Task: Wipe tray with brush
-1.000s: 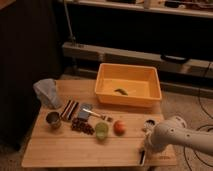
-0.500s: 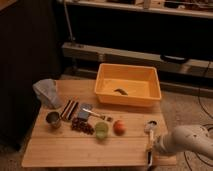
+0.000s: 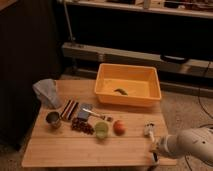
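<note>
Here, the tray [image 3: 127, 102] — a deep orange-yellow bin — sits open side up at the back right of the wooden table [image 3: 75, 150]. One small dark scrap [image 3: 121, 91] lies near the middle of its floor, and that is probably what you are meant to sweep. The brush [image 3: 148, 131] is not in the tray. It is held up off the table near the table's front right edge, well apart from the bin, with its whitish head toward the tray and its handle running back to the edge. The gripper [image 3: 154, 148] is low over that handle end, its fingers drawn fully together and, as far as can be judged, pinched on the slim handle. A hold that far back would give you reach over the tray's tall front wall. The white arm [image 3: 192, 145] comes in from the right, beyond the table. To the left of the brush, across the middle of the table, are an orange-red fruit [image 3: 119, 127], a green round item [image 3: 101, 130], a dark reddish cluster [image 3: 82, 126], a metal cup [image 3: 53, 119] and a crumpled pale bag [image 3: 46, 92]. All of them lie to the left of the straight line from brush to tray, so a lift and carry forward should miss them.
</note>
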You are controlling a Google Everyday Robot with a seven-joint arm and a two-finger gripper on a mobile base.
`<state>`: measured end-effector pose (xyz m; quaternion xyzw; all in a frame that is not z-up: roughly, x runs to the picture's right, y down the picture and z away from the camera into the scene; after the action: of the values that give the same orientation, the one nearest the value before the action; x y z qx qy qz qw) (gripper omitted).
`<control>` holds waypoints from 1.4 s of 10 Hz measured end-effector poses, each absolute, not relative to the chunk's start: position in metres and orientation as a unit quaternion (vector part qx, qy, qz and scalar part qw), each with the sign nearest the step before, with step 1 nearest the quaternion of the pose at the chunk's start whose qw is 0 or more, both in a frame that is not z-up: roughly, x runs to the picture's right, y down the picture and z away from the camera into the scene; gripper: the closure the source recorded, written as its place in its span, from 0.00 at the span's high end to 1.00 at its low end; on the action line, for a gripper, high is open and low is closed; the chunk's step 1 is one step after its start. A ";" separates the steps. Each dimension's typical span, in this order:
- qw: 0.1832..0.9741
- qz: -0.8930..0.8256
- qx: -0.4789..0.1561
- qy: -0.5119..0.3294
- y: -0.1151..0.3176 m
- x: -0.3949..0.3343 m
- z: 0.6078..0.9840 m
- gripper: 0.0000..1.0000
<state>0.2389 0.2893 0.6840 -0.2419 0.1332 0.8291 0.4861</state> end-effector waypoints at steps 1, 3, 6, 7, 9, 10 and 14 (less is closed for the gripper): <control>0.489 0.828 -0.240 0.130 0.285 0.239 0.680 0.00; 0.493 0.829 -0.234 0.122 0.274 0.243 0.668 0.00; 0.510 0.827 -0.207 0.112 0.251 0.247 0.643 0.00; 0.512 0.828 -0.201 0.111 0.245 0.247 0.639 0.00; 0.517 0.827 -0.191 0.110 0.238 0.249 0.633 0.00; 0.518 0.827 -0.189 0.107 0.235 0.248 0.632 0.00; 0.511 0.830 -0.189 0.117 0.218 0.256 0.609 0.00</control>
<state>0.2558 0.2180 0.6094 -0.1895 0.1168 0.8302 0.5110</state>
